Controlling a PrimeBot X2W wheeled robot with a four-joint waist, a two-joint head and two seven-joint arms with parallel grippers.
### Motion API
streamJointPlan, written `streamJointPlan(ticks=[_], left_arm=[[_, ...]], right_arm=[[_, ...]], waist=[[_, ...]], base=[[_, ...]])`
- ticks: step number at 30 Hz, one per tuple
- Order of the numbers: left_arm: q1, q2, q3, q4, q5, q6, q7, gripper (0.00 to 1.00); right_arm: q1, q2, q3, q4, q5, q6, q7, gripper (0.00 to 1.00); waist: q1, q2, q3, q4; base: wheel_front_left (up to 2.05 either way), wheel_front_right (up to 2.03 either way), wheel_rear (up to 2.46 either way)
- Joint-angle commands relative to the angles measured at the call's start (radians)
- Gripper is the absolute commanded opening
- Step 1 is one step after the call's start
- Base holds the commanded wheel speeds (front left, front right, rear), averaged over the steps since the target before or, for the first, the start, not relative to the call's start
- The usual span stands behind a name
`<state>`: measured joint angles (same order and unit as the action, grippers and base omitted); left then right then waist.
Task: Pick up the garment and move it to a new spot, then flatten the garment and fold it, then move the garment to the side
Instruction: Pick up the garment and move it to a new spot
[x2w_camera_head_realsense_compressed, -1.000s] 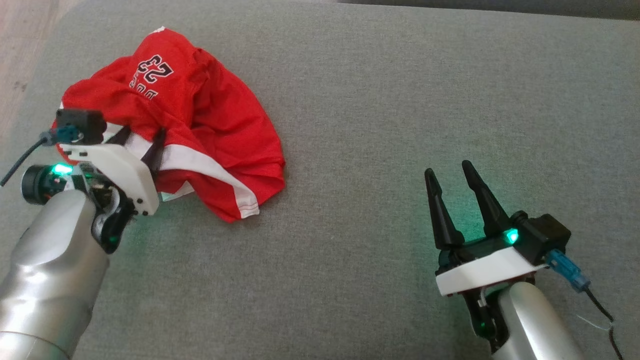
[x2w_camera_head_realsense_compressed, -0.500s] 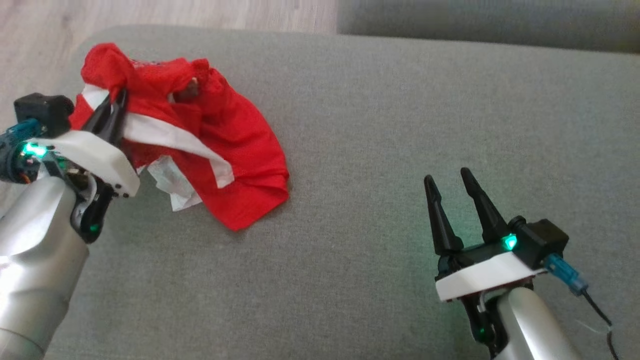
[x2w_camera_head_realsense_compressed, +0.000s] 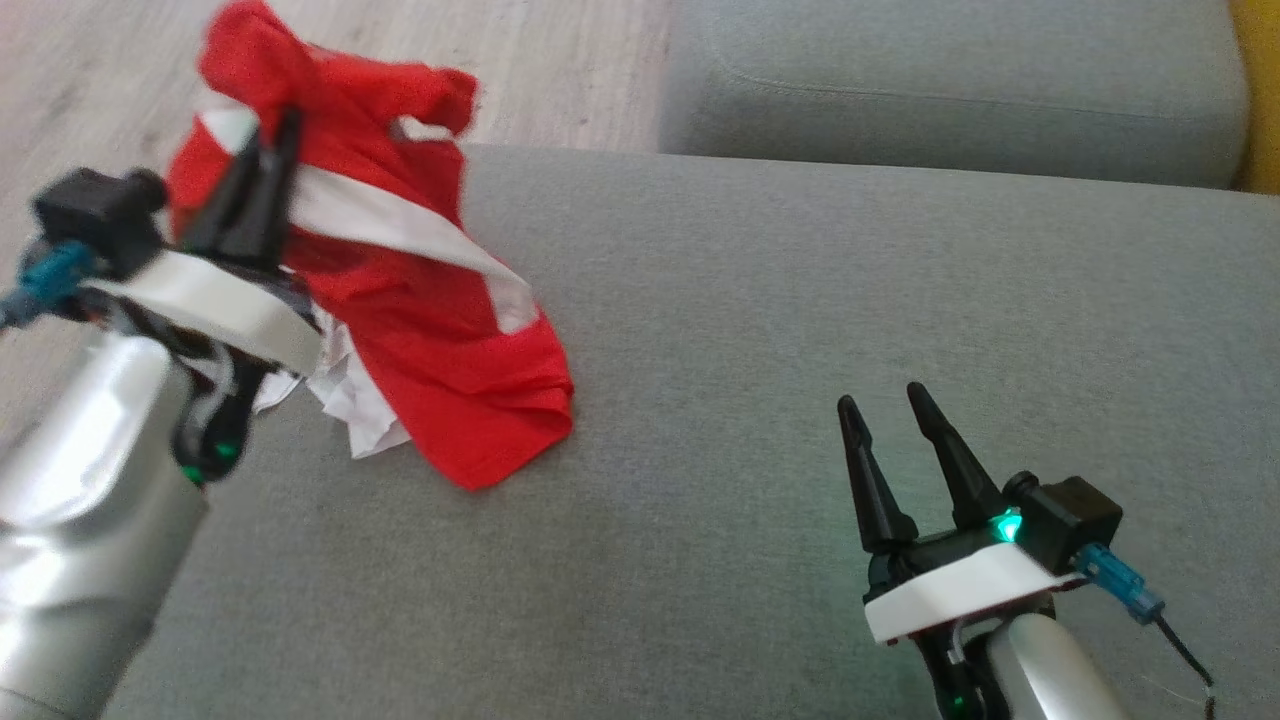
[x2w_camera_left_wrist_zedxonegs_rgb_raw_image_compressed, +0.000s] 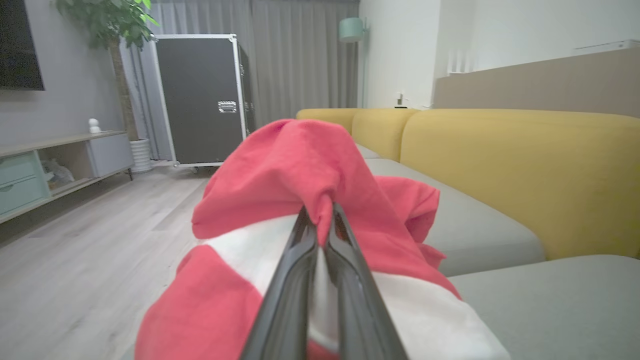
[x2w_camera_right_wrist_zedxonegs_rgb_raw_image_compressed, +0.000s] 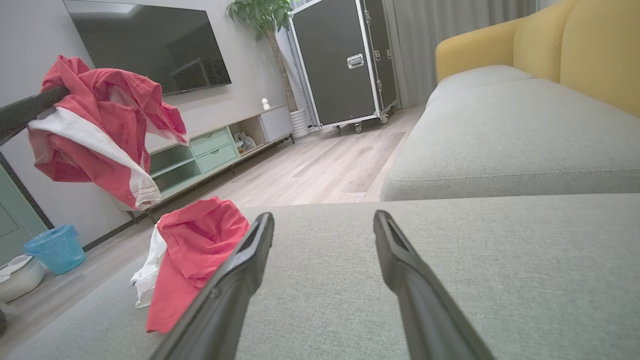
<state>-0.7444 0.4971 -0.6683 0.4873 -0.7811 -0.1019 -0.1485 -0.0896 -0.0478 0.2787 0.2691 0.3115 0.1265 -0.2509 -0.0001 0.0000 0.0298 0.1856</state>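
The garment (x2w_camera_head_realsense_compressed: 420, 330) is a red jersey with a white band. My left gripper (x2w_camera_head_realsense_compressed: 283, 128) is shut on a bunched fold near its top and holds it up at the sofa's left end. Its lower part hangs clear of the grey seat (x2w_camera_head_realsense_compressed: 760, 330). In the left wrist view the fingers (x2w_camera_left_wrist_zedxonegs_rgb_raw_image_compressed: 300, 260) pinch red fabric of the garment (x2w_camera_left_wrist_zedxonegs_rgb_raw_image_compressed: 295, 160) at their tips. My right gripper (x2w_camera_head_realsense_compressed: 882, 398) stands open over the seat at the lower right, well apart from the cloth. The right wrist view shows that gripper (x2w_camera_right_wrist_zedxonegs_rgb_raw_image_compressed: 324, 217) open, with the garment (x2w_camera_right_wrist_zedxonegs_rgb_raw_image_compressed: 100, 125) hanging at the left and another red cloth (x2w_camera_right_wrist_zedxonegs_rgb_raw_image_compressed: 195, 245) on the seat.
A second grey seat cushion (x2w_camera_head_realsense_compressed: 950, 90) lies beyond, with yellow backrests (x2w_camera_left_wrist_zedxonegs_rgb_raw_image_compressed: 520, 165) along the right. Wood floor (x2w_camera_head_realsense_compressed: 90, 70) lies past the sofa's left edge. A black wheeled case (x2w_camera_right_wrist_zedxonegs_rgb_raw_image_compressed: 345, 65), a low cabinet (x2w_camera_right_wrist_zedxonegs_rgb_raw_image_compressed: 210, 150) and a blue basket (x2w_camera_right_wrist_zedxonegs_rgb_raw_image_compressed: 55, 247) stand across the room.
My left gripper closed on the garment and raised it off the seat, so the cloth now hangs from it. The head camera has tilted up. The right gripper stayed open in place.
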Motion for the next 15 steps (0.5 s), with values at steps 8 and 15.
streamJointPlan(ticks=[8, 15], left_arm=[[0.006, -0.042, -0.015, -0.173, 0.013, 0.057, 0.028, 0.0], [0.005, -0.137, -0.052, -0.192, 0.017, 0.079, 0.013, 0.0]], right_arm=[[-0.044, -0.002, -0.006, -0.044, -0.017, 0.004, -0.011, 1.0], [-0.106, -0.002, -0.043, -0.075, -0.043, 0.004, -0.011, 1.0]], waist=[[0.0001, 0.0, 0.012, -0.116], [0.0001, 0.0, 0.072, -0.247]], base=[[0.0, 0.0, 0.0], [0.0, 0.0, 0.0]])
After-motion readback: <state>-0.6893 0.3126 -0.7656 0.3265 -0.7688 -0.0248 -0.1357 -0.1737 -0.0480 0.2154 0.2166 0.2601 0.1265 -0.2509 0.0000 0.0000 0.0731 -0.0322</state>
